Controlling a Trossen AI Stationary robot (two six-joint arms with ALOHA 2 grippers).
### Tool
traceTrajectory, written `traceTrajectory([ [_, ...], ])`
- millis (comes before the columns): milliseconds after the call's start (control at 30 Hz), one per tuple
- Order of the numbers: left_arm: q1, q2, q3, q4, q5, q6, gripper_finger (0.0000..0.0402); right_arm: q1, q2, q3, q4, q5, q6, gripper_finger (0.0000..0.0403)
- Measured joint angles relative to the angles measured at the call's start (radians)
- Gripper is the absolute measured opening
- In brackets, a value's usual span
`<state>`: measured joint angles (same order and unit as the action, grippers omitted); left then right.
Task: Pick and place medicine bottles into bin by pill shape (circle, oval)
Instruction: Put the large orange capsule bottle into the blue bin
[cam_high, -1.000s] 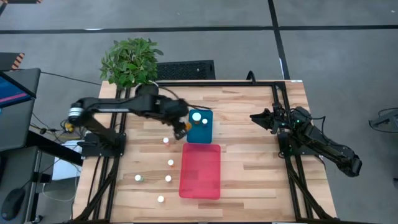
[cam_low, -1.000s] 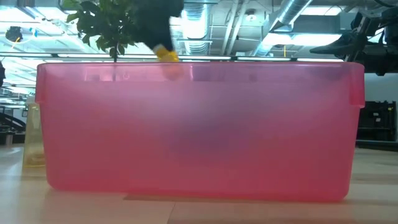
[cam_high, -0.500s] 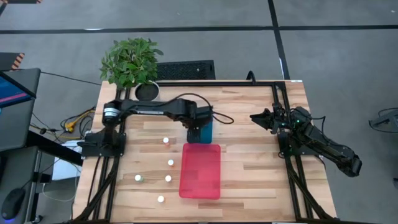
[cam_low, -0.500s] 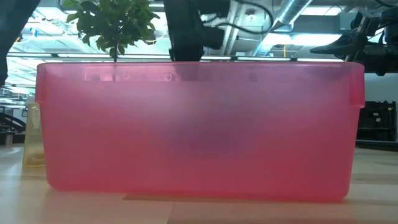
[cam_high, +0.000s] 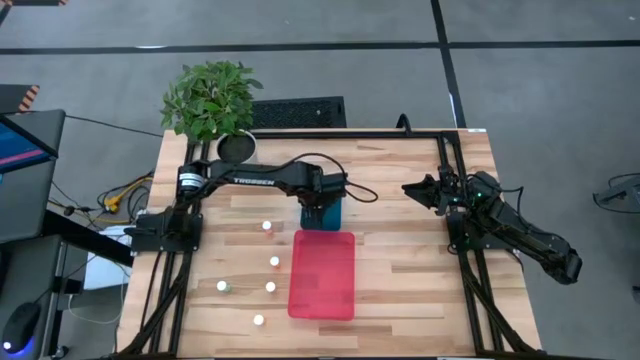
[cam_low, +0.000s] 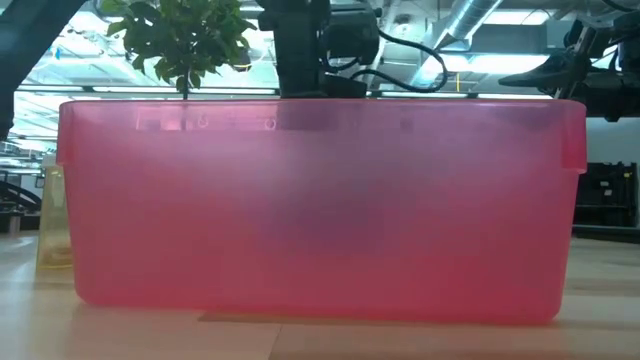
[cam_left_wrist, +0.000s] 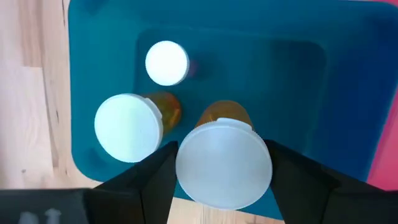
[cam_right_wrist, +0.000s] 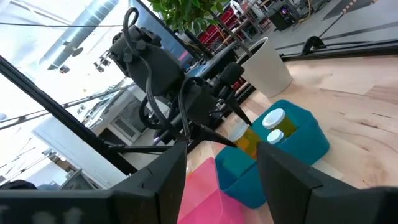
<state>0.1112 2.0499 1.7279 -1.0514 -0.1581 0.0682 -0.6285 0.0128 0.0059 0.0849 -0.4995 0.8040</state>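
My left gripper (cam_left_wrist: 224, 171) hangs over the blue bin (cam_high: 334, 214), pointing down, shut on a medicine bottle with a white cap (cam_left_wrist: 224, 163) and an orange body (cam_right_wrist: 246, 140). Two more bottles (cam_left_wrist: 166, 62) (cam_left_wrist: 127, 127) stand in the blue bin. Several white-capped bottles (cam_high: 267, 225) (cam_high: 274, 261) (cam_high: 222, 286) stand on the table left of the pink bin (cam_high: 322, 275). My right gripper (cam_high: 412, 187) waits open at the table's right side, with nothing between its fingers. My left gripper pinches the bottle at its upper end, one finger (cam_left_wrist: 155, 180) on each side of the round white cap (cam_left_wrist: 186, 168). The fingers come from above, pointing down. The bottle hangs upright below them, orange body (cam_left_wrist: 225, 115) down, above the blue bin's floor.
A potted plant (cam_high: 212, 100) stands at the table's far left corner. In the low view the pink bin's wall (cam_low: 320, 210) fills the picture and hides the blue bin. The two bins sit end to end at mid-table; bare wood lies between them and my right arm.
My left gripper has carried the bottle toward the table's right, from beside the blue bin's left edge to over the bin, and has sunk toward it while rolling its wrist. The bottle stays in the hold. My right arm has kept still.
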Motion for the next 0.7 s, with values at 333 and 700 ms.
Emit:
traceTrajectory([
  [333, 0.008, 0.000, -0.015, 0.016, 0.019, 0.040, 0.0220, 0.000, 0.000, 0.000, 0.001, 0.000, 0.000, 0.0205],
  [700, 0.009, 0.038, -0.015, 0.023, 0.018, 0.069, 0.0220, 0.000, 0.000, 0.000, 0.001, 0.000, 0.000, 0.0205],
])
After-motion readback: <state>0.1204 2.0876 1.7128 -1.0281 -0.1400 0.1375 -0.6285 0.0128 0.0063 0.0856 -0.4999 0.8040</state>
